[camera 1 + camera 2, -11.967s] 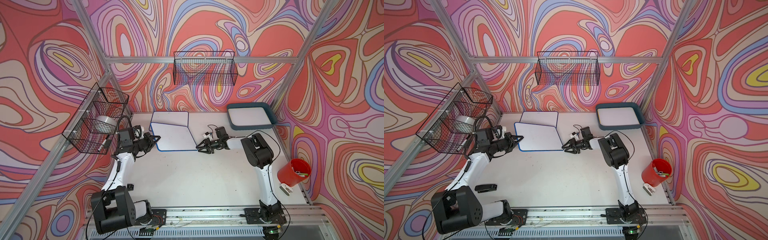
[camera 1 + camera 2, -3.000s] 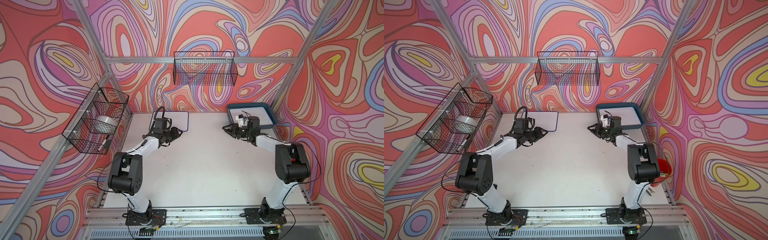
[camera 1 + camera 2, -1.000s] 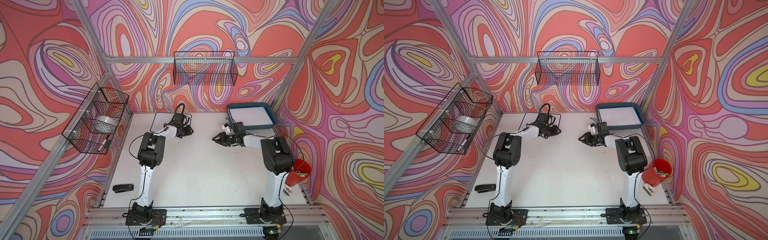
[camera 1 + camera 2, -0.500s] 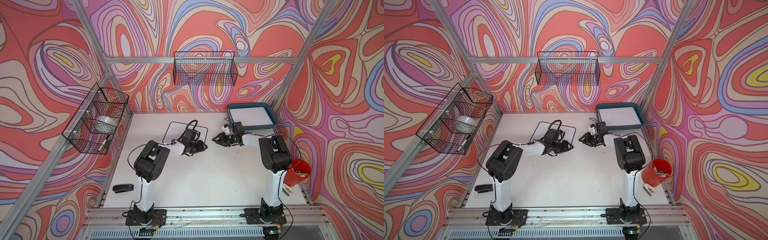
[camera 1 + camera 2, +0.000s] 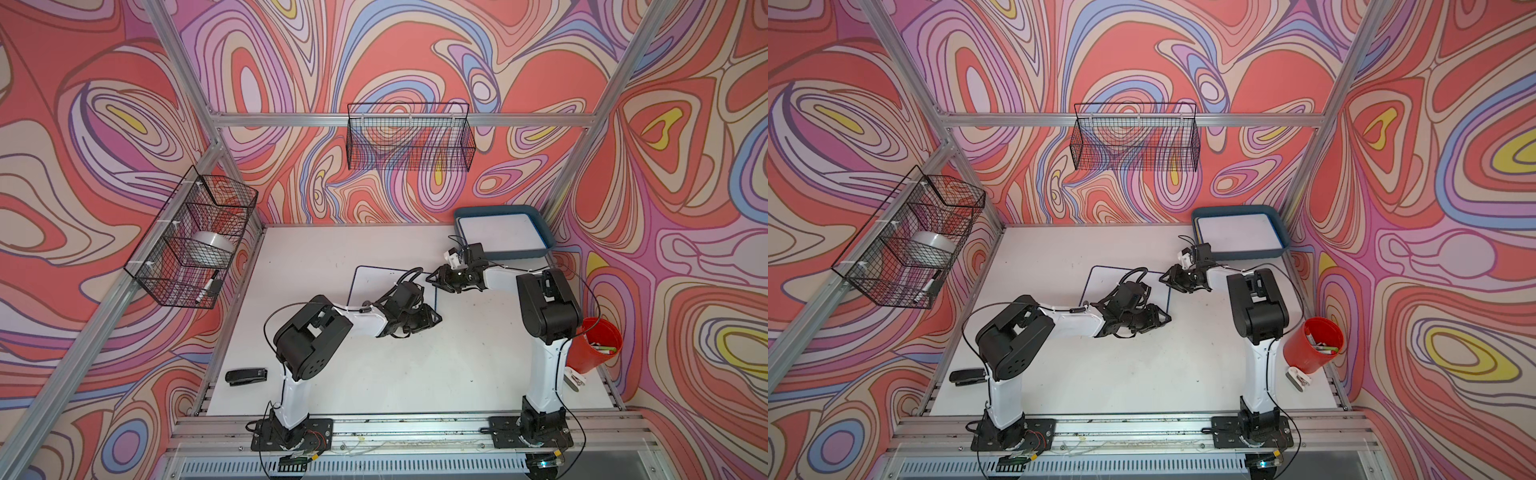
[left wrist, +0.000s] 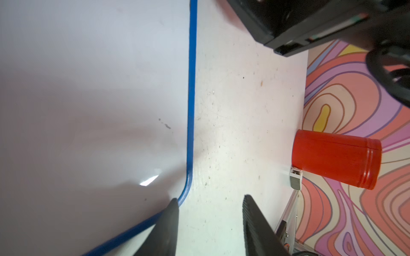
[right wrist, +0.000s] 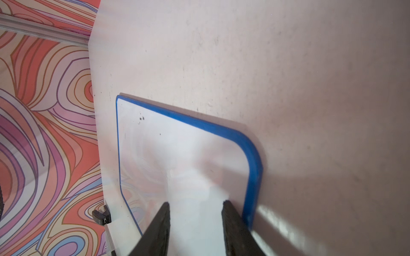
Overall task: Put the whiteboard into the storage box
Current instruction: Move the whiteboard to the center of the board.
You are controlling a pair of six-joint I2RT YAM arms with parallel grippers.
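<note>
whiteboard (image 5: 374,282): thin, stiff, slick, so pinch its rim at a corner; left hand (image 5: 433,318), right hand (image 5: 433,279) half open, empty.

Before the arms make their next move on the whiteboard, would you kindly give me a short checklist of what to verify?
1. The left pincer is open: ok; one finger is over a corner of the whiteboard, the other over the bare table.
2. The right pincer is open: ok; both fingers are above another corner of the board.
3. The whiteboard is gripped: not ok; it lies on the table with neither pincer closed on it.
4. The storage box has room: cannot tell; the other whiteboard already lies inside.
5. The arms are apart: ok; the pincers sit at separate corners.
</note>
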